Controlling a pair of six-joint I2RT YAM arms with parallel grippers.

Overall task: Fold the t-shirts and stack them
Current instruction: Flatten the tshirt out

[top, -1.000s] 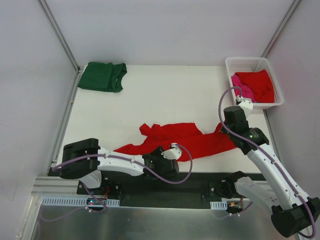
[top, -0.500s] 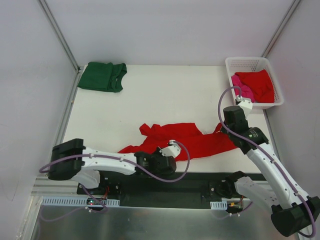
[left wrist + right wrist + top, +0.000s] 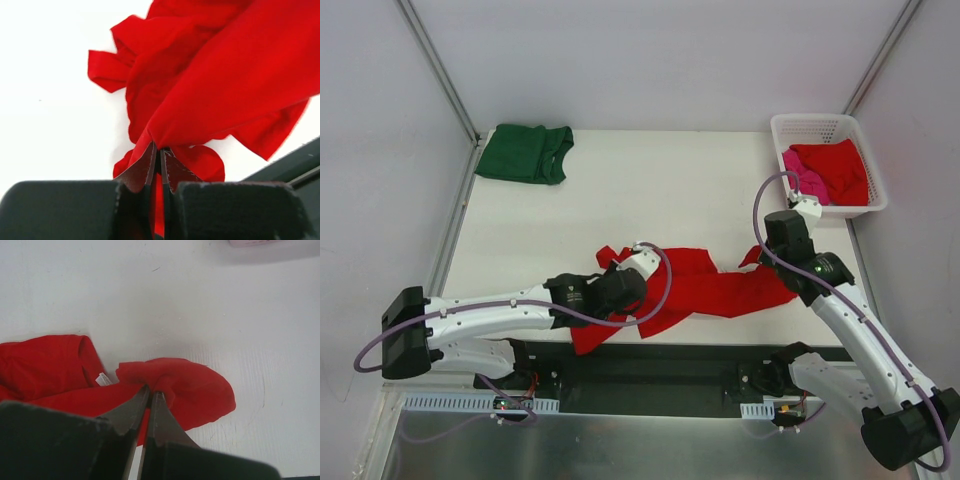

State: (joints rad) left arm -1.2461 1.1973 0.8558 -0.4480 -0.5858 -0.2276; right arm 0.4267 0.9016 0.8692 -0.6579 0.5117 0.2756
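A bright red t-shirt (image 3: pixel 720 285) lies crumpled across the near middle of the white table (image 3: pixel 650 190). My left gripper (image 3: pixel 638 278) is shut on its left part, and the cloth fans out from the pinch in the left wrist view (image 3: pixel 225 85). My right gripper (image 3: pixel 772 262) is shut on the shirt's right end, where a bunched fold (image 3: pixel 195 390) sits at the fingertips. A dark green t-shirt (image 3: pixel 525 153) lies folded at the far left corner. Another red t-shirt (image 3: pixel 835 165) and a pink one (image 3: pixel 805 182) lie in the basket.
The white lattice basket (image 3: pixel 778 128) stands at the far right corner. Metal frame posts (image 3: pixel 440 70) rise at the back corners. The table's near edge borders a black rail (image 3: pixel 680 360). A white label (image 3: pixel 102 379) shows on the red shirt.
My left gripper has shut on the red shirt's near-left edge and carried it up and toward the table's middle, pulling the cloth over itself. The right arm has barely moved.
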